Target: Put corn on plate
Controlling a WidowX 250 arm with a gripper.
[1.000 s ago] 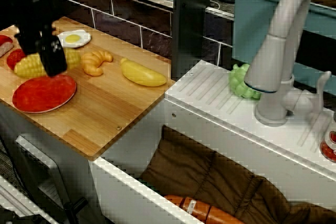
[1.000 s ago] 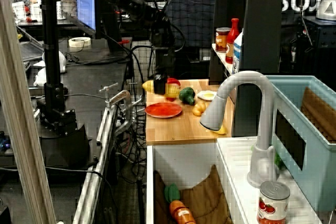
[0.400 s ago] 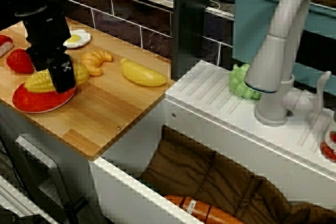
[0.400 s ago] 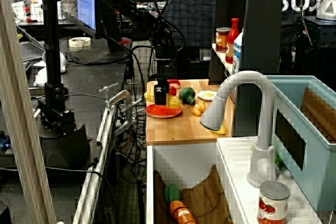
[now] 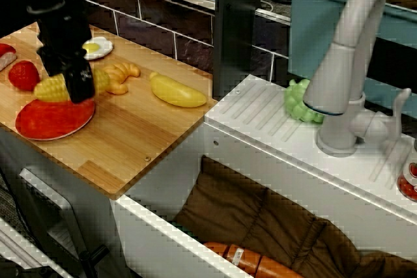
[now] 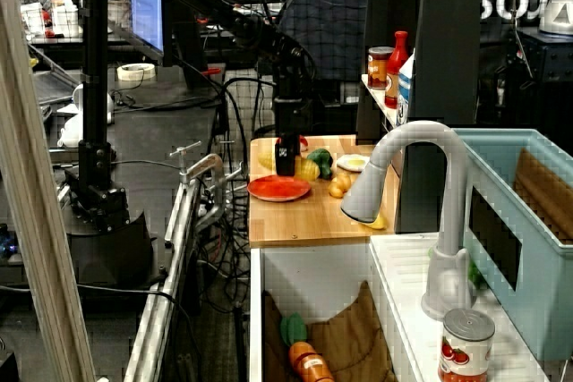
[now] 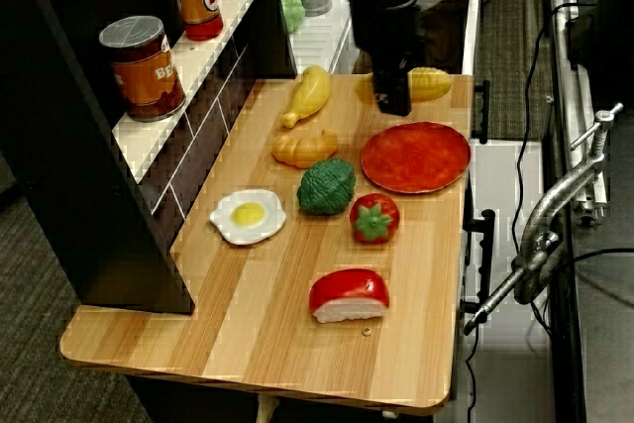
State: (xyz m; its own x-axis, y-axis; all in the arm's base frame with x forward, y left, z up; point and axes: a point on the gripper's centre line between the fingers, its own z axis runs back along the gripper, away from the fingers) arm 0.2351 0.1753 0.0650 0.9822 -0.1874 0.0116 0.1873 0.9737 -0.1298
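The yellow bumpy corn (image 5: 52, 89) is clamped across its middle by my black gripper (image 5: 77, 89), which is shut on it. In the view from the sink side it hangs level, a little above the back part of the flat red-orange plate (image 5: 52, 120). In the view from the counter's end, one end of the corn (image 7: 431, 83) sticks out to the right of the gripper (image 7: 392, 101), beyond the plate (image 7: 416, 158). From the far side view the gripper (image 6: 285, 165) stands upright over the plate (image 6: 279, 189). Whether the corn touches the plate cannot be told.
Close to the plate lie an orange croissant (image 5: 120, 76), a smooth yellow banana-like piece (image 5: 176, 90), a fried egg (image 5: 93, 47), a tomato (image 7: 374, 217) and broccoli (image 7: 327, 185). A shelf with a can (image 7: 144, 66) runs along the wall. The sink and grey faucet (image 5: 345, 63) are to the right.
The gripper carried the corn from behind the plate over it, dipped low half a second ago, and now holds it slightly higher and nearer the wall.
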